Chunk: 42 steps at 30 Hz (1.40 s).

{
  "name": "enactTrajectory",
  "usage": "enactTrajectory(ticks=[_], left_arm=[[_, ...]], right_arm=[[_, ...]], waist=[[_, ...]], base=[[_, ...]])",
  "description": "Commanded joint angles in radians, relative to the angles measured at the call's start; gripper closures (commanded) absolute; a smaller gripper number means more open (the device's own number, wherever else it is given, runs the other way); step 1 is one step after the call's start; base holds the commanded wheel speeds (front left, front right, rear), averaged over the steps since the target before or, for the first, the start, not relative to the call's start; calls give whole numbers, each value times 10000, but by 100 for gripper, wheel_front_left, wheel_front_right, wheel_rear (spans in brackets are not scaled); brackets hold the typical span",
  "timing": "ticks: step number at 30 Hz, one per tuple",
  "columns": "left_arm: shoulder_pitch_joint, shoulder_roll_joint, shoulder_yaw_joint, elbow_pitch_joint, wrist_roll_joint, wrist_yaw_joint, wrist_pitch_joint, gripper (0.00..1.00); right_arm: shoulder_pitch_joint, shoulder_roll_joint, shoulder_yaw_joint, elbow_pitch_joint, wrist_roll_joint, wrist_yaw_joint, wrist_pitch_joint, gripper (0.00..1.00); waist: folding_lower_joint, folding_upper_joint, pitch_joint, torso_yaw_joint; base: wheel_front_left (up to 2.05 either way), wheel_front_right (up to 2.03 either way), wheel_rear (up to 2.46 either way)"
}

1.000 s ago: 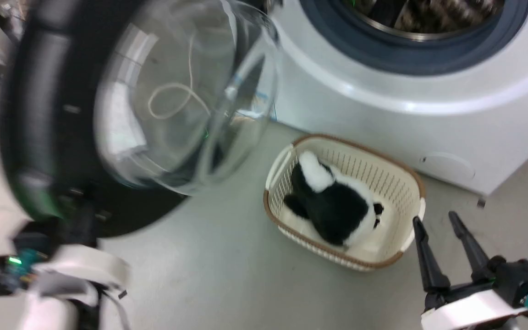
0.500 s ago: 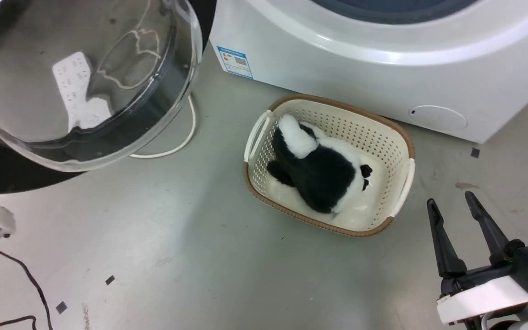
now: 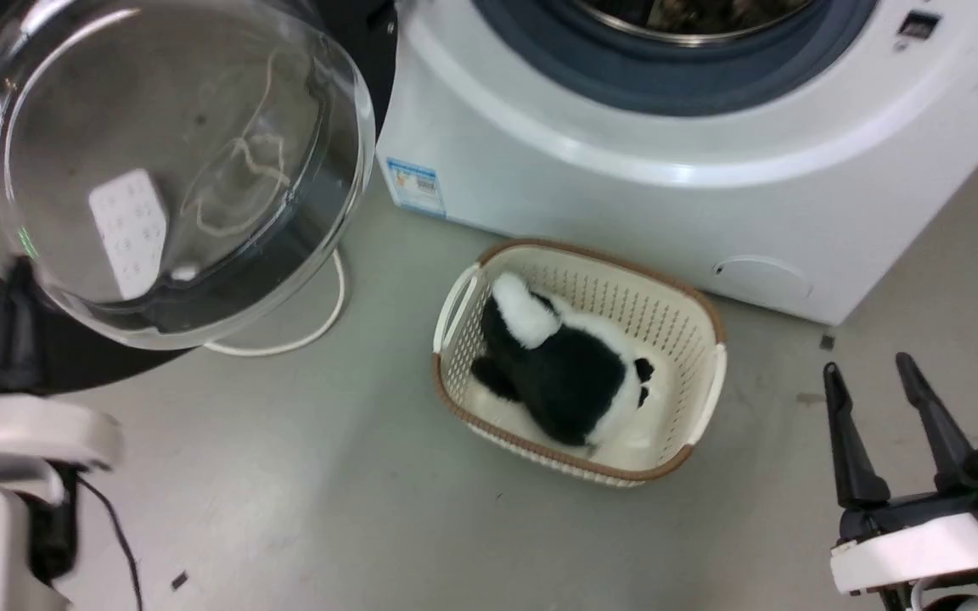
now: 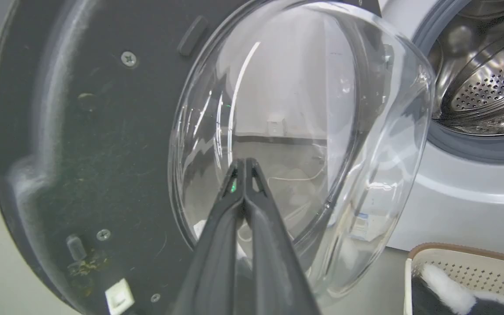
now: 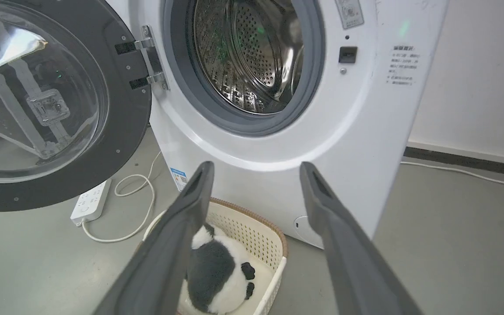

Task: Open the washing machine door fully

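We judge the washing machine door (image 4: 81, 131) nearly fully open. Our left hand (image 4: 244, 168), fingers pinched together and empty, must nudge it outward. Our right hand (image 3: 867, 363) idles, spread wide.

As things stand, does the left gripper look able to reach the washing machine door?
Likely yes: the left gripper, fingers closed, points straight at the glass bowl of the door, with nothing between them.
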Motion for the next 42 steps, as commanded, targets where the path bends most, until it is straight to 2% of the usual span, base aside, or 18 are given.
enactTrajectory(ticks=[1,5,6,7,12,13,18,29,42], left_arm=[[527,-252,-180,-574,133,68,-71,100],[1470,-804,-561,-1794,142,202,-36,100],[1706,-960,-699,-2041,171,264,28,60],[1929,-1089,-833,-2262,226,335,83,2],[2921,-1509,-1309,-2888,470,599,128,0],[3431,-1834,-1571,-3025,591,792,66,0],[3975,-2199,-2046,-3032,713,880,26,0],[4427,-2535,-2747,-2494,820,789,-28,0],[4282,-2642,-2769,-2337,730,870,-82,0]], right_arm=[[-140,93,-191,49,-103,8,-138,0],[-93,277,-564,104,-337,8,-293,0],[-45,337,-647,121,-393,8,-320,0],[8,396,-709,136,-444,8,-345,0],[325,612,-673,311,-610,8,-432,0],[590,686,-559,461,-612,8,-464,0],[1003,732,-297,652,-568,8,-497,0],[1274,750,-183,900,-307,8,-549,0],[1198,752,-25,1059,-244,8,-569,0]], waist=[[1,0,-616,-318],[1,0,-1255,-700],[1,0,-1400,-800],[1,0,-1535,-906],[1,0,-2147,-1512],[1,0,-2441,-1787],[1,0,-2636,-2133],[1,0,-2730,-2395],[1,0,-2782,-2473]], base=[[0,0,0],[0,0,0],[0,0,0],[0,0,0],[0,0,0],[0,0,0],[0,0,0],[0,0,0],[0,0,0]])
